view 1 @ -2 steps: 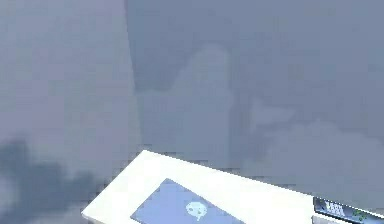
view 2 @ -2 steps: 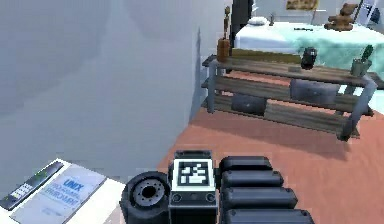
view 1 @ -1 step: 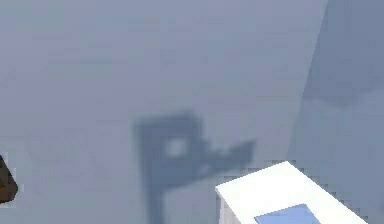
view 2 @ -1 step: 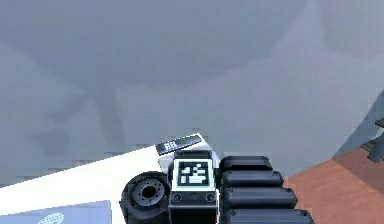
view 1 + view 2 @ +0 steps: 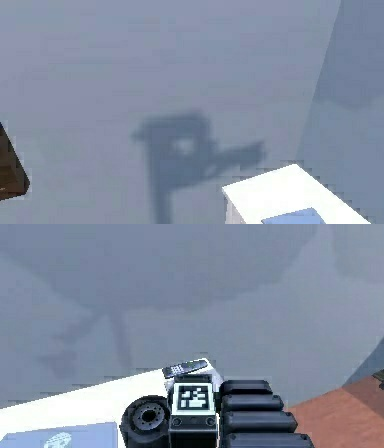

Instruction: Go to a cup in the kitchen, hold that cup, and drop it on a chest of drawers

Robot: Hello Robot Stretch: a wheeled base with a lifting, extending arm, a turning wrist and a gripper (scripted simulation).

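In the arm side view the arm point(image 5: 245, 409) rises from the bottom edge as a stack of dark ribbed segments, with a white square carrying a black mark point(image 5: 194, 398) at its end. Left of that square sits the gripper point(image 5: 147, 418), a dark round body low over a white furniture top point(image 5: 90, 399). Its far end cannot be made out, so I cannot tell whether it holds anything. A small flat dark-and-grey device point(image 5: 190, 369) lies on the white top just beyond the marked square.
A flat blue-grey item point(image 5: 55, 437) lies on the white top at the arm side view's lower left. The forward view has a white furniture corner point(image 5: 275, 190) with a blue patch point(image 5: 300, 217) and a dark brown edge point(image 5: 10, 165). Grey-blue walls stand close. Reddish floor point(image 5: 345, 414) lies at the arm side view's right.
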